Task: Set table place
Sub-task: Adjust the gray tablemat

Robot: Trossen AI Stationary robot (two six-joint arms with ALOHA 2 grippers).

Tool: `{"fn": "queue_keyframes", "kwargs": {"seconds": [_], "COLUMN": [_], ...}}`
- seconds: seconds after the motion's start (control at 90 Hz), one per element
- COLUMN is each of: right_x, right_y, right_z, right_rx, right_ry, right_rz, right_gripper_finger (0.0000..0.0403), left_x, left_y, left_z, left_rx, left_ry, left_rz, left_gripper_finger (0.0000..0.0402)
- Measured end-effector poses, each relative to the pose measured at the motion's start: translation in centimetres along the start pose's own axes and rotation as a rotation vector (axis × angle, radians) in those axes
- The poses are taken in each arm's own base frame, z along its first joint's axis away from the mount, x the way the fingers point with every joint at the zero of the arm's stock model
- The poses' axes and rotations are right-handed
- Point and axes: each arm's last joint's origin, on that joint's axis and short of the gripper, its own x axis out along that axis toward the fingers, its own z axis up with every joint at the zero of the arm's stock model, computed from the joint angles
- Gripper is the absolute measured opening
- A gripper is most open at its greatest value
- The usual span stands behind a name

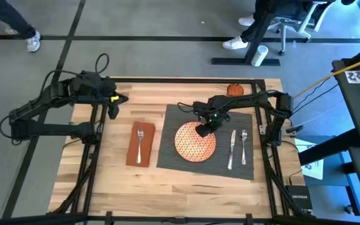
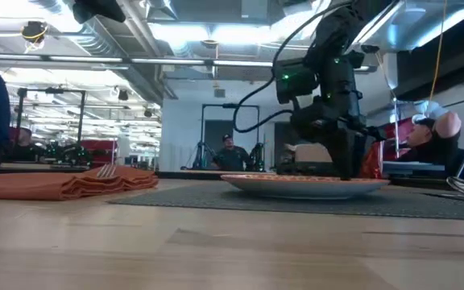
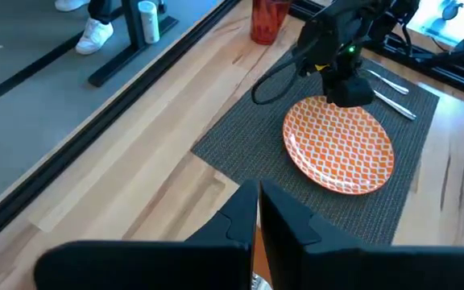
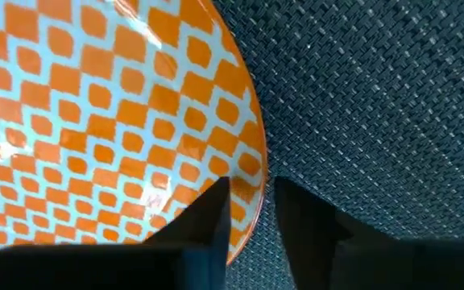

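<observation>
An orange-patterned plate [image 1: 194, 144] lies in the middle of the dark grey placemat [image 1: 174, 125] on the wood table [image 1: 105, 175]. My right gripper [image 1: 203, 130] is down at the plate's far rim and open around it. A knife [image 1: 232, 147] and a spoon [image 1: 244, 144] lie on the mat to the plate's right. Left of the mat, a fork [image 1: 140, 140] lies on the brown napkin [image 1: 133, 153]. The small orange cup [image 1: 234, 90] stands near the table's far edge. My left gripper [image 3: 258, 211] hovers shut over the far left of the table. My right gripper has the plate's far rim [image 4: 252, 217] between its two fingers, one finger [image 4: 208, 217] over the plate's inside and the other [image 4: 304, 221] outside over the mat. The fingers come from above, pointing down. The plate [image 2: 296, 184] lies flat on the placemat.
Black rails run along the table's edges [image 1: 186, 80]. Bare wood lies near the table's front edge [image 1: 167, 187] and left of the napkin. Beyond the far edge, people's legs and a chair base [image 1: 255, 44] stand on the floor.
</observation>
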Motion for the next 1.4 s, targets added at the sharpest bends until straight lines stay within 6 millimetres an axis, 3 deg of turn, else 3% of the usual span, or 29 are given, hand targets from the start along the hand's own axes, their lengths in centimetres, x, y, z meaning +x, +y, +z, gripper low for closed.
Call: {"fn": "queue_keyframes", "kwargs": {"seconds": [0.256,0.478,0.689,0.833,1.044,1.4], "right_x": [-1.4,-3.6,-4.1,-4.3,-4.7,-4.3], "right_y": [0.9,2.3,2.7,3.2,4.2,5.1], "right_z": [0.5,1.3,1.7,2.2,3.2,4.3], "right_rx": [-0.029,-0.064,-0.102,-0.134,-0.173,-0.192], "right_ry": [-0.027,-0.111,-0.166,-0.226,-0.347,-0.529], "right_rz": [0.029,0.074,0.078,0.127,0.210,0.152], "right_gripper_finger": [0.0138,0.0140,0.0138,0.0106,0.0010,0.0001], "left_x": [0.0,0.0,0.0,0.0,0.0,0.0], "left_y": [0.0,0.0,0.0,0.0,0.0,0.0], "left_z": [0.0,0.0,0.0,0.0,0.0,0.0], "left_rx": [0.000,0.001,0.002,-0.004,-0.043,-0.053], "left_ry": [0.000,0.000,0.000,0.000,0.000,0.000], "left_rz": [0.000,0.000,0.000,0.000,0.000,0.000], "left_gripper_finger": [0.0000,0.0000,0.0000,0.0000,0.0000,0.0000]}}
